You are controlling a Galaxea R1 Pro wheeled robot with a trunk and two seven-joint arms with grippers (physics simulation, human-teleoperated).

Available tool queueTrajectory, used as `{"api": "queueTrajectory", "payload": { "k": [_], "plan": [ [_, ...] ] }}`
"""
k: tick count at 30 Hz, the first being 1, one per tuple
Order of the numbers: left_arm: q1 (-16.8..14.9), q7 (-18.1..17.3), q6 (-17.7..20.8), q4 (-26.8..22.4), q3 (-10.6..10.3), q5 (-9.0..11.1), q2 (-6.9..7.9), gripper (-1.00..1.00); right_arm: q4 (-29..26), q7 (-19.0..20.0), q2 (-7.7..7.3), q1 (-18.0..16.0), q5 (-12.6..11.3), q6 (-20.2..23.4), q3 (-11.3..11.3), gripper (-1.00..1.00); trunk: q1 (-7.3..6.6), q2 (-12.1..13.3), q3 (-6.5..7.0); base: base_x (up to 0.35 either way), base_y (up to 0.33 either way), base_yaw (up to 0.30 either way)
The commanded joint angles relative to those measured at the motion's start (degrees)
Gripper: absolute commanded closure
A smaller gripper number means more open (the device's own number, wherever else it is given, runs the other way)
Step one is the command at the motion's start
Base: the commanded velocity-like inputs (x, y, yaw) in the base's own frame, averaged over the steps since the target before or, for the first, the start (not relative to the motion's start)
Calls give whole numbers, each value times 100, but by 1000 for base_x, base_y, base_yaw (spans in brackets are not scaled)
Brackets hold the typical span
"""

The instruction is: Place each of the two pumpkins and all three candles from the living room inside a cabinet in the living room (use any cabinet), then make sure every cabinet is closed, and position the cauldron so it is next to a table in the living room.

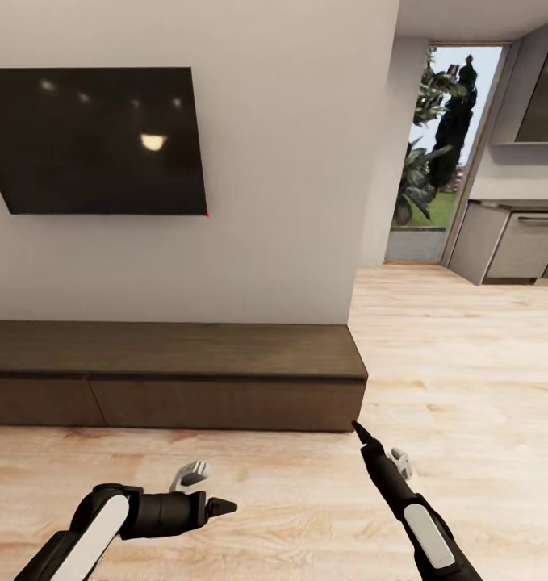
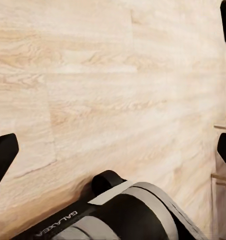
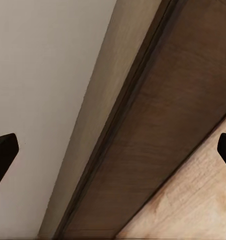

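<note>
Here, left tool (image 1: pixel 202 488) and right tool (image 1: pixel 378 448) wide open, empty, before closed cabinet (image 1: pixel 225 371)

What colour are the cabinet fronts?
Dark brown wood grain on the cabinet fronts, clearest in the head view.

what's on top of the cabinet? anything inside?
The cabinet top looks bare; a TV hangs on the wall above. Its fronts are shut, so the inside is hidden.

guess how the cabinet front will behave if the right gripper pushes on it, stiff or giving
Probably stiff: the cabinet front looks like a flat solid wood panel. With no handle showing, it may open by push. The right gripper, close to it, might slip on that smooth face.
</note>
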Motion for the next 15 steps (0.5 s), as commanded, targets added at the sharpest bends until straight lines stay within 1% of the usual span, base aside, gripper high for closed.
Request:
{"api": "queueTrajectory", "payload": {
  "k": [1, 2, 3, 4, 5, 7, 9, 15],
  "plan": [
    [-8, -50, -1, -172, -252, 511, 305, -100, 2, 132, 10, -4, -62, 192, -32, -100, 22, -44, -24, 0, 0, 0],
    [-8, -47, -3, -223, -318, 670, 387, -100, 2, 158, 11, -4, -63, 237, -33, -100, 44, -84, -42, 0, 0, 0],
    [-8, -41, -10, -327, -449, 1044, 574, -100, 3, 213, 13, -4, -65, 335, -34, -100, 66, -124, -60, 0, 0, 0],
    [-9, -39, -13, -367, -499, 1200, 648, -100, 4, 240, 14, -4, -65, 372, -36, -100, 88, -164, -78, 0, 0, 0],
    [-8, -38, -16, -391, -531, 1307, 699, -100, 4, 258, 14, -4, -68, 396, -38, -100, 110, -204, -96, 0, 0, 0],
    [-10, -37, -18, -421, -565, 1421, 752, -100, 4, 278, 19, -4, -82, 421, -42, -100, 154, -285, -132, 0, 0, 0],
    [-11, -36, -19, -430, -567, 1463, 770, -100, 4, 284, 22, -4, -121, 433, -43, -100, 197, -365, -167, 0, 0, 0],
    [-11, -36, -20, -436, -556, 1508, 787, -100, 4, 299, 21, -4, -483, 451, -41, -100, 329, -605, -275, 0, 0, 0]
  ]
}}
